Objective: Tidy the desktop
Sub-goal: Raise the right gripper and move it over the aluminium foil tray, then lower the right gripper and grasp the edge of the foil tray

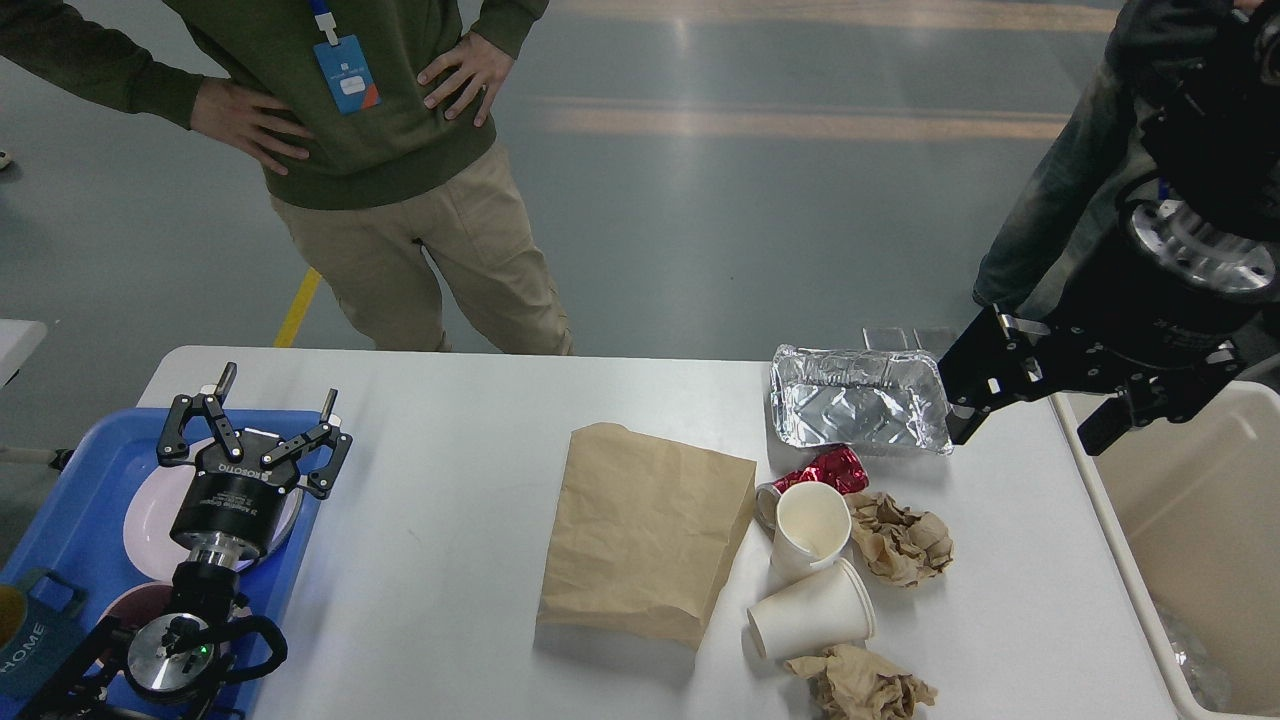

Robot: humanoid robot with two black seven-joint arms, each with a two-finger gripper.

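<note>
The desktop [460,480], a wide white table top w/ rounded corners, is filling the lower part of the head view and carrying litter toward its right half. A flat brown paper bag [645,535] is lying near centre. Just right of it, a white paper cup [808,528] is standing tilted, w/ a red foil wrapper [828,468] touching it at the back and a crumpled brown paper ball [900,540] pressing against its right side. A second white paper cup [812,622] is lying on its side in front, and another brown paper wad [862,686] is sitting at the near edge. An empty foil tray [860,410] is resting at the far edge. A blue plastic tray [90,500] w/ plates is sitting at the desktop's left end; the left gripper [276,394] is hovering above it, fingers spread wide, holding nothing. A beige bin [1190,530] is standing beside the desktop's right end. The right gripper [1030,435] is hanging over the desktop's far-right corner, between foil tray and bin, its two fingers apart and empty, one finger overlapping the foil tray's right rim in the view. Beyond the desktop, a person in a green sweatshirt [350,110] is standing w/ hands on hips, and a person in jeans [1060,220] is standing at far right, partly hidden behind the right arm.
</note>
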